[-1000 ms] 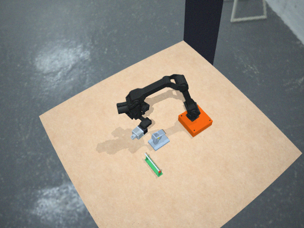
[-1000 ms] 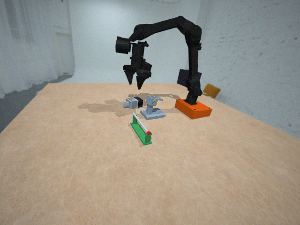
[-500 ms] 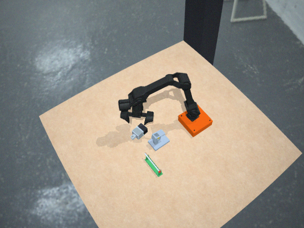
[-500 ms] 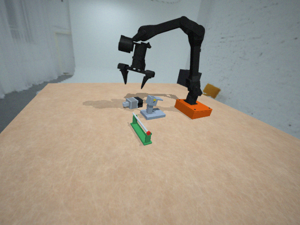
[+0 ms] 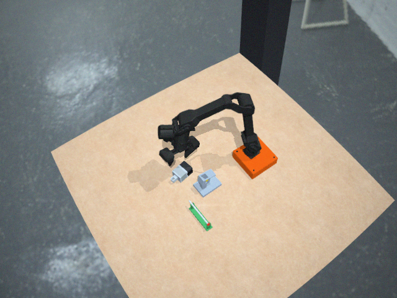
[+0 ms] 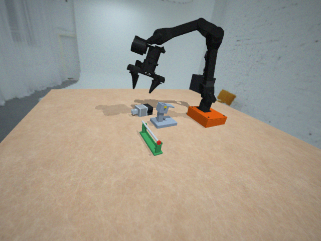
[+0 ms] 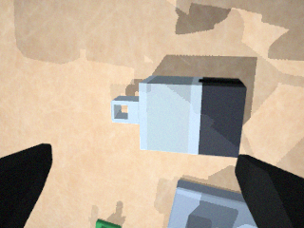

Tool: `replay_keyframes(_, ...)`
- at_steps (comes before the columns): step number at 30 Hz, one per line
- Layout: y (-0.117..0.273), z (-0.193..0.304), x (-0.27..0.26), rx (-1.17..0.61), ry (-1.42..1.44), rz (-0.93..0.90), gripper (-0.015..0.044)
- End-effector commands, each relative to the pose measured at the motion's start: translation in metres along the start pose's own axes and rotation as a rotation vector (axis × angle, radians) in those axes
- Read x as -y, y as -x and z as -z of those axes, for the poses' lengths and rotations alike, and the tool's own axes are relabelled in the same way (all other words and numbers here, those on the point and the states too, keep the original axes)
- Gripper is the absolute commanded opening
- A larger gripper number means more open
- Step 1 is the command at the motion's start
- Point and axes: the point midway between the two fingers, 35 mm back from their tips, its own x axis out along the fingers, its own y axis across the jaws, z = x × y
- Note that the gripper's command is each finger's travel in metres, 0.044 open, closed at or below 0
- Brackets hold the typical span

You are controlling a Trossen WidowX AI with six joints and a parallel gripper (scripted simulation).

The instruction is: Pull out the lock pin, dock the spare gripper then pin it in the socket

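Note:
My gripper (image 5: 178, 160) (image 6: 142, 90) (image 7: 146, 159) is open and empty, pointing down above the table near the spare gripper. The spare gripper (image 5: 180, 173) (image 6: 141, 110) (image 7: 171, 119), a pale grey block with a black end and a small holed spigot, lies on its side on the table. The grey-blue mount (image 5: 205, 191) (image 6: 165, 123) stands beside it; its upright socket (image 5: 202, 182) (image 6: 161, 107) has an open top and a yellow mark. The white lock pin (image 5: 199, 213) (image 6: 151, 132), with a red head, lies along the green rack (image 5: 196, 216) (image 6: 148, 140), outside the socket.
The arm's orange base (image 5: 255, 160) (image 6: 207, 118) is to the right of the mount. The mount's edge and a green corner of the rack (image 7: 108, 223) show low in the wrist view. The arm arches over the table behind the mount.

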Motion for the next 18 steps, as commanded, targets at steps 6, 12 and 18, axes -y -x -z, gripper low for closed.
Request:
replay_keyframes(6,0.0043,0.0045,0.0037,0.067,1.094,-0.176,0.044)
replay_keyframes(12,0.007,0.0051,0.0041,0.131,1.414,-0.21,0.044)
replay_keyframes(18,0.0085,0.0055,0.0044,0.18,1.648,-0.219,0.044)
